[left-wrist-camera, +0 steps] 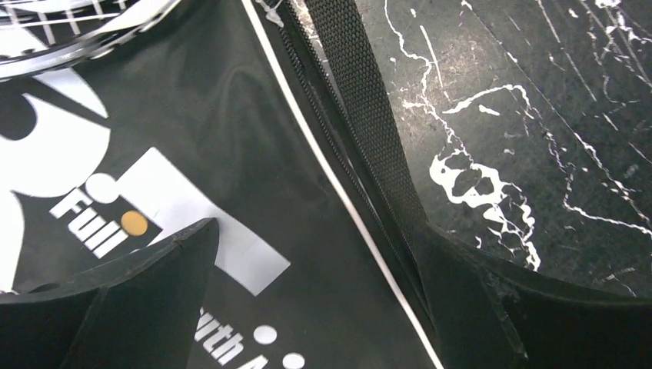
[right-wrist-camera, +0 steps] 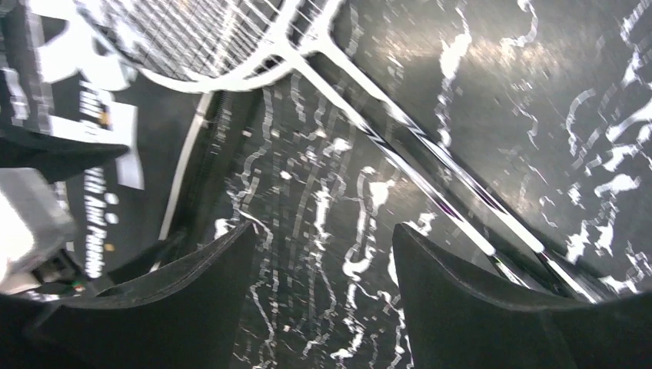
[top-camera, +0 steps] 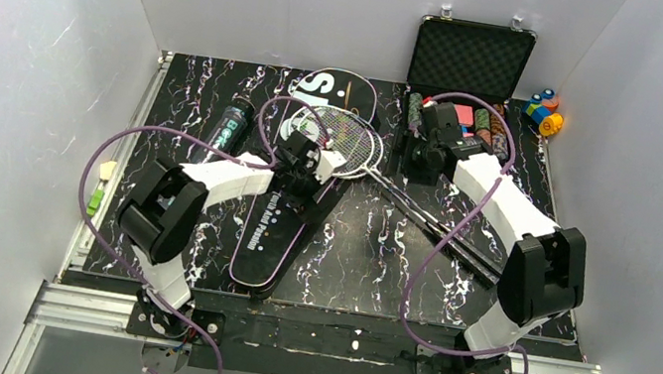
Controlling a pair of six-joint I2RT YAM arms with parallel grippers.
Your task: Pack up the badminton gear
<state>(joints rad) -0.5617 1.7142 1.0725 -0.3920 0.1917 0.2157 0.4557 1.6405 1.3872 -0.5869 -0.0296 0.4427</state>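
Observation:
The long black racket bag (top-camera: 273, 223) with white lettering lies lengthwise left of centre. Two rackets (top-camera: 340, 136) rest with their heads on the bag's upper end, and their shafts and dark handles (top-camera: 459, 242) run down to the right. A black tube (top-camera: 230, 126) lies left of the bag. My left gripper (top-camera: 315, 160) is open just above the bag (left-wrist-camera: 231, 146), straddling its zip edge and strap (left-wrist-camera: 361, 115). My right gripper (top-camera: 416, 152) is open and empty over the bare table; the racket shafts (right-wrist-camera: 430, 154) lie just right of it (right-wrist-camera: 323, 238). No shuttlecocks show.
An open black case (top-camera: 468, 63) with poker chips stands at the back right, close behind my right gripper. Small coloured blocks (top-camera: 543, 110) sit right of it. A small yellow and green object (top-camera: 101, 186) lies at the table's left edge. White walls enclose the table.

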